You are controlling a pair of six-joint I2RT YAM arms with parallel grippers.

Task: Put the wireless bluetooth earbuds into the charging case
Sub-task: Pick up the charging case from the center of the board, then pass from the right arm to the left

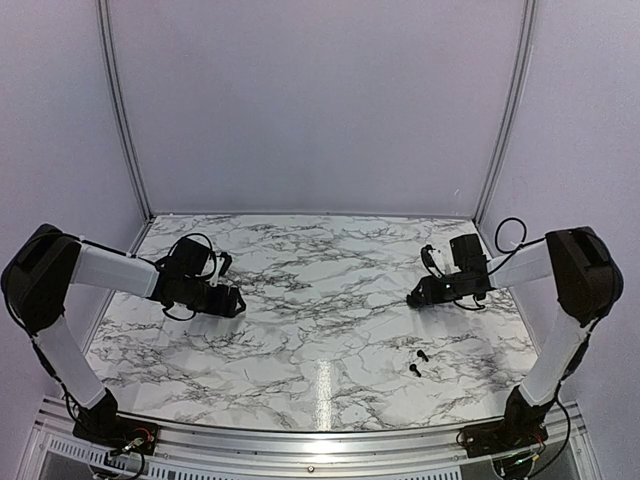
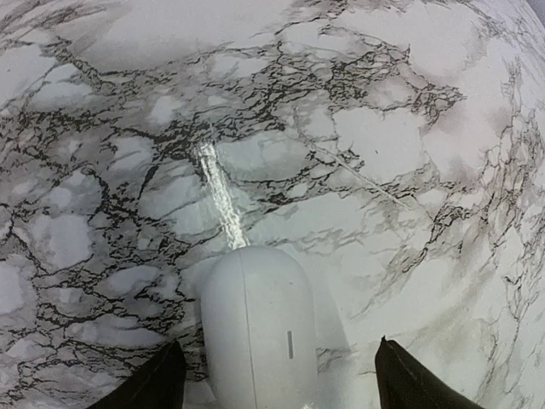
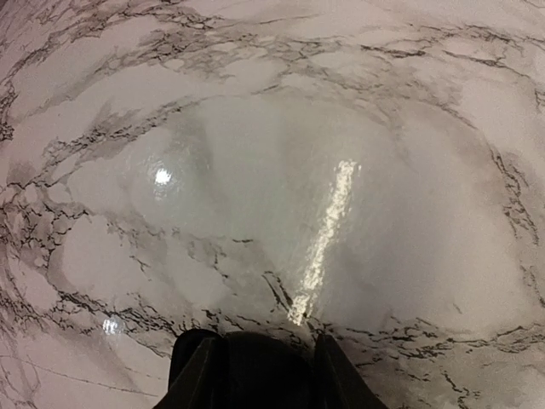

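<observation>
A closed white charging case (image 2: pixel 255 332) lies flat on the marble table between the fingers of my left gripper (image 2: pixel 279 342), which is open; the left finger (image 2: pixel 162 382) is near the case and the right finger (image 2: pixel 417 385) stands well apart. In the top view my left gripper (image 1: pixel 236 303) hides that case. My right gripper (image 3: pixel 255 341) is low over the table with a rounded black object (image 3: pixel 255 371), like a dark case, filling the gap between its fingers. Two black earbuds (image 1: pixel 417 363) lie on the table in front of my right gripper (image 1: pixel 416 297).
The marble tabletop (image 1: pixel 320 290) stretches between both arms, bounded by pale walls at the back and sides. A metal rail (image 1: pixel 320 440) runs along the near edge by the arm bases. Cables loop off both wrists.
</observation>
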